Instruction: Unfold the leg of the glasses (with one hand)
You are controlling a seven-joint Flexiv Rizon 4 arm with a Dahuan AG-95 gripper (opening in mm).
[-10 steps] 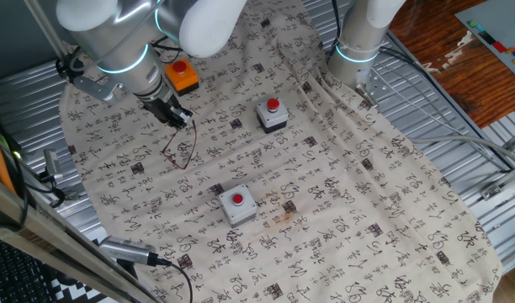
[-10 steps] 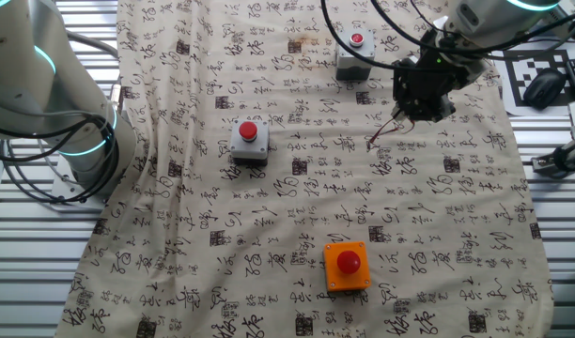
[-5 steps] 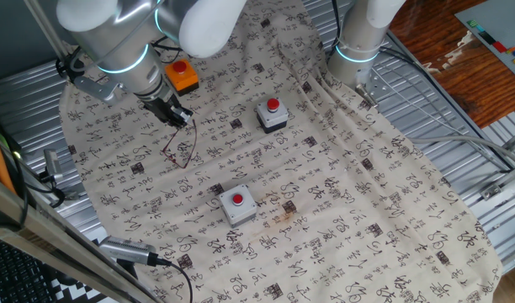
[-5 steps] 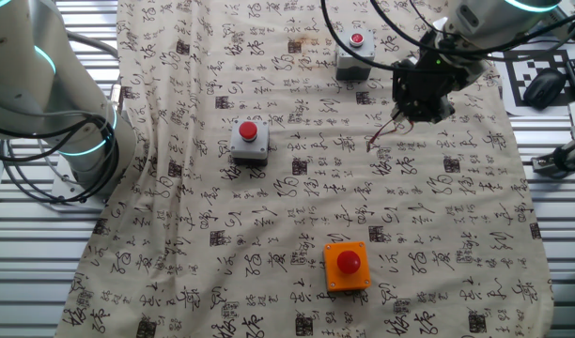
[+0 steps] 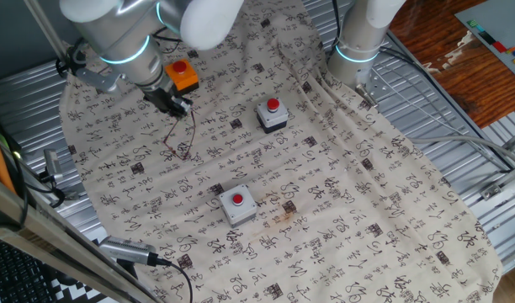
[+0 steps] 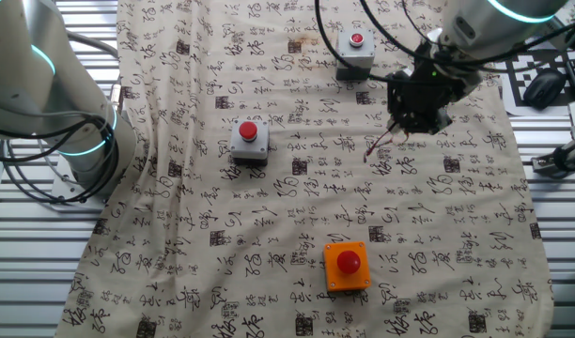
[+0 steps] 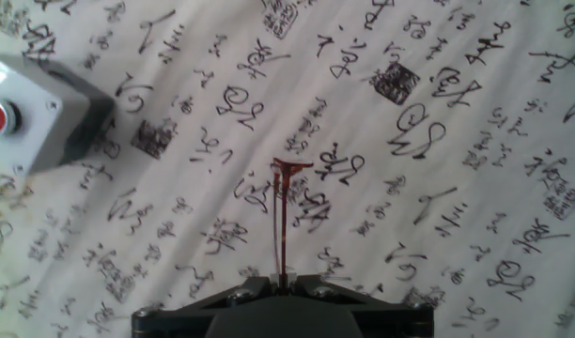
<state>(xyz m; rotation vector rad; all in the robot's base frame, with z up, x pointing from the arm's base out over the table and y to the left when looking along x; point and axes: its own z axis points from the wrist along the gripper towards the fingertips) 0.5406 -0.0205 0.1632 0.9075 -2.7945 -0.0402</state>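
Hand view is filled by the printed cloth, spread flat over the table with bare room at 12, 1 and 3 o'clock; a grey button box with a red cap is seen at 10 o'clock of the frame, well apart from the work; at the bottom edge the gripper is seen with its fingers drawn narrow and closed on the tip of one leg of the glasses; that leg is shown as a thin reddish-brown line running straight away from the fingers toward 12 o'clock, with the frame front foreshortened at its far end, so the long axis of the leg is judged to lie along the gripper's own axis; whether the frame touches the cloth cannot be told from this view. From one fixed view the gripper is placed at 10 o'clock of the cloth, just beside an orange button box at its 1 o'clock, and the glasses are seen hanging below it toward 6 o'clock, the lenses apparently at or near the cloth; the cloth's edge lies at 9 o'clock, with more room toward 3. From the other fixed view the glasses trail from the gripper toward 8 o'clock. The opening of the hinge is judged to depend on the frame dragging while the held leg is swung away from it.
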